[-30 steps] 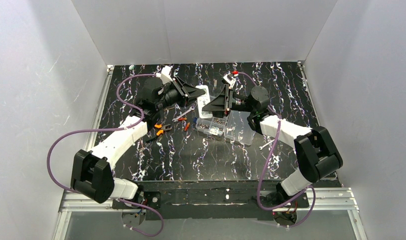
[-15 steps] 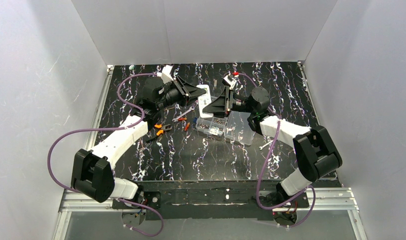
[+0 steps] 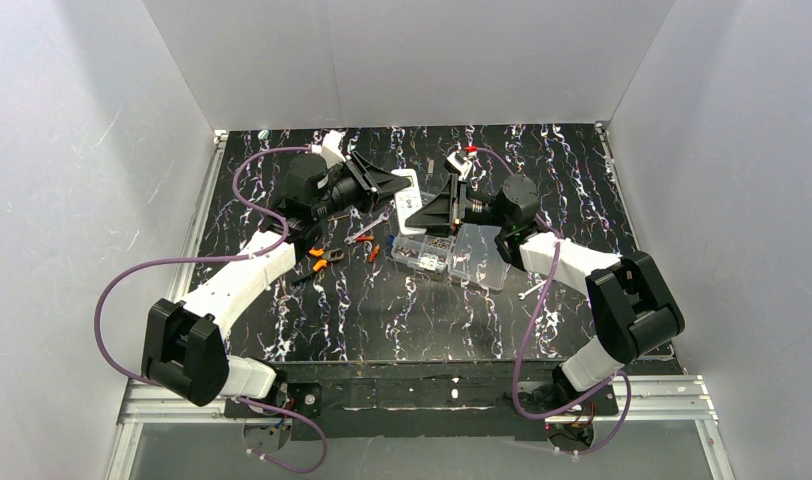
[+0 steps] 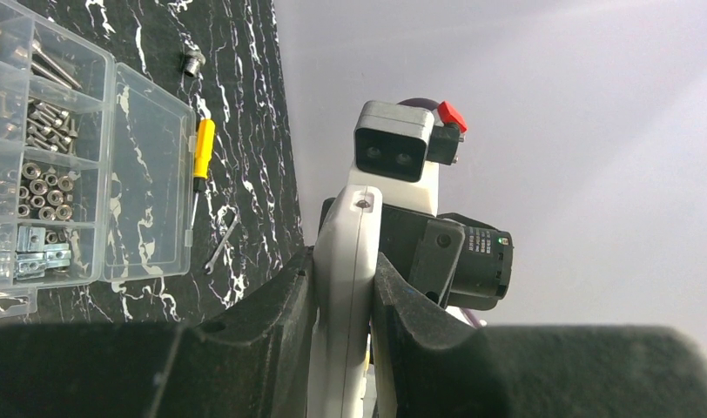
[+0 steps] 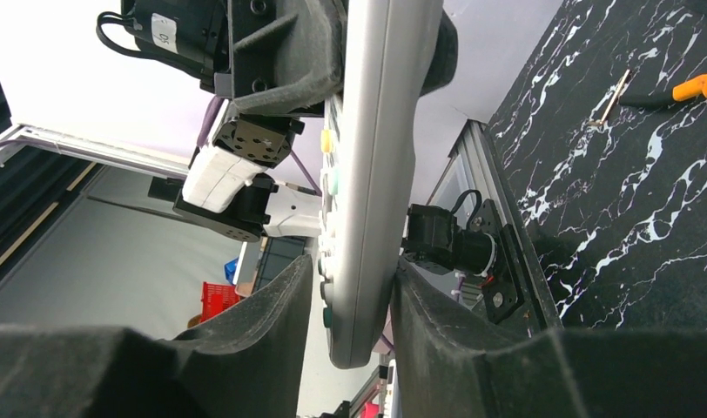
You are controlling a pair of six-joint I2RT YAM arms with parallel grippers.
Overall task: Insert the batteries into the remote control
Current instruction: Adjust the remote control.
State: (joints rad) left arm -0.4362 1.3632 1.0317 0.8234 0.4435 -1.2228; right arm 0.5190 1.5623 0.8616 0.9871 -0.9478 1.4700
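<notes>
Top view: the remote point(image 3: 409, 190) is held above the table point(image 3: 312, 310), between the left pincer point(image 3: 395, 186) and the right pincer point(image 3: 414, 211). Left wrist: the jaws are closed tight on the remote point(image 4: 346, 252). Right wrist: the jaws are half closed and grip the remote point(image 5: 376, 131) by both faces.

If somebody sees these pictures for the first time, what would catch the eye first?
The white remote control stands out first: it is held above the far middle of the table, with the left gripper and the right gripper clamped on it from opposite sides. Next comes the clear plastic box of screws and nuts, lying on the black marbled table just in front of the remote control.
</notes>
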